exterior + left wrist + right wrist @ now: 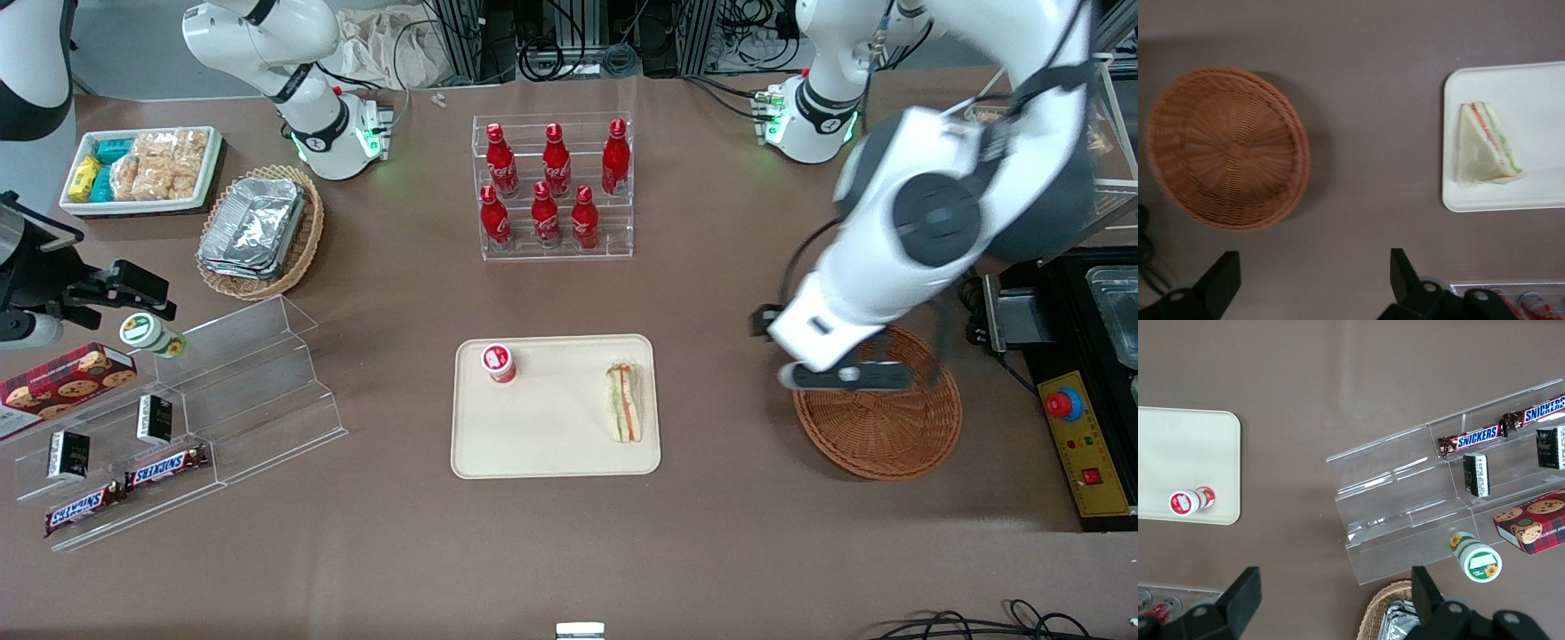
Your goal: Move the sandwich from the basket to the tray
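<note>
The sandwich (pixel 625 402) lies on the beige tray (pixel 551 444), by the tray's edge nearest the basket; it also shows in the left wrist view (pixel 1485 143) on the tray (pixel 1538 87). The reddish-brown basket (pixel 889 431) stands beside the tray, toward the working arm's end, and is empty (pixel 1228 147). My left gripper (pixel 845 375) hangs open and empty above the basket's rim. In the wrist view the gripper (pixel 1313 277) is over bare table between basket and tray, its fingers (pixel 1403 273) wide apart.
A small red-and-white bottle (pixel 500 363) stands on the tray. A rack of red cola bottles (pixel 556 187) is farther from the camera. A tan basket with foil trays (pixel 258 233) and an acrylic snack shelf (pixel 222 400) lie toward the parked arm's end. A control box (pixel 1080 444) sits beside the basket.
</note>
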Motion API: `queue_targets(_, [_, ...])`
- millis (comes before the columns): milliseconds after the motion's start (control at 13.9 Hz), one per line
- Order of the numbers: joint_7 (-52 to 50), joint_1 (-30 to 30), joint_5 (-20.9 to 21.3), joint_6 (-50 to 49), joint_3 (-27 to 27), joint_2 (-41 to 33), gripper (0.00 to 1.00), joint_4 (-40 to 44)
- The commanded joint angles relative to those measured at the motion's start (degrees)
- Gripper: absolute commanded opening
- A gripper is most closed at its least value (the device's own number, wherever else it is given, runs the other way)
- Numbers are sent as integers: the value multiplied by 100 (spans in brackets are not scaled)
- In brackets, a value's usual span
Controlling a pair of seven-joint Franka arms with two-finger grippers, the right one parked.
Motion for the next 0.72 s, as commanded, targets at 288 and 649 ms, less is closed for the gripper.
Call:
queue_targets(288, [409,1117,-31,-490,-44,-979,99,-195])
queue_targets(649, [409,1505,-49,-472,-35,-770,99,-63])
